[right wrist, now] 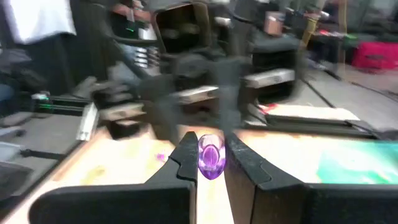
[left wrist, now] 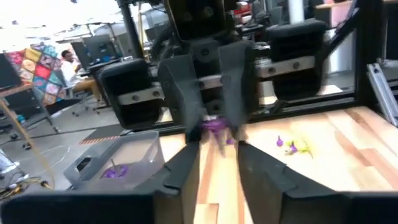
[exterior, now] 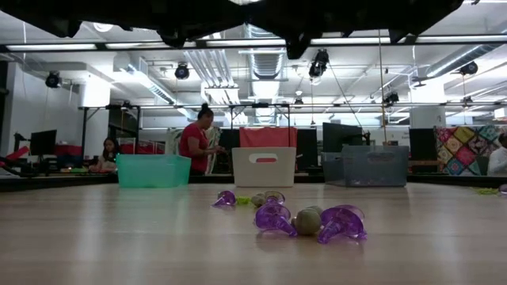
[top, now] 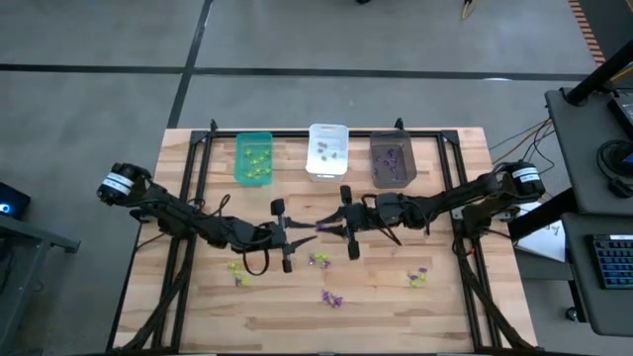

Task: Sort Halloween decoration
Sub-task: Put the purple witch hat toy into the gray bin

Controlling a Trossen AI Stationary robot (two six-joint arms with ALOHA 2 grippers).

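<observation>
High view, grippers: the left gripper and the right gripper meet tip to tip above the middle of the light wooden slatted desk, in front of the white rectangular bin.
High view, loose pieces: small spiky purple and yellow-green plastic trinkets lie near the desk's front, one cluster at, another at, a yellow-green one at; the green bin and dark grey bin already hold some.
Low view: a purple trinket pair sits on the desk in the foreground; both grippers show dark along the top edge.
Left wrist view: the left gripper has its fingers parted, not gripping; the purple trinket sits just beyond them, between the other arm's fingers.
Right wrist view: the right gripper is pinched narrowly on a smooth oval purple trinket, held clear of the desk.
Step, as judged: a handover in mid-air, the right side now carrying the piece.
Risk, slip: the pinch looks to catch only the trinket's sides; a smooth piece could squirt out and fall among unsorted ones.
Risk, collision: the fingertips are very close, so pulling apart crookedly could knock the piece loose.
Risk, wrong bin: purple pieces appear to belong in the dark grey bin; the white one is nearer.
</observation>
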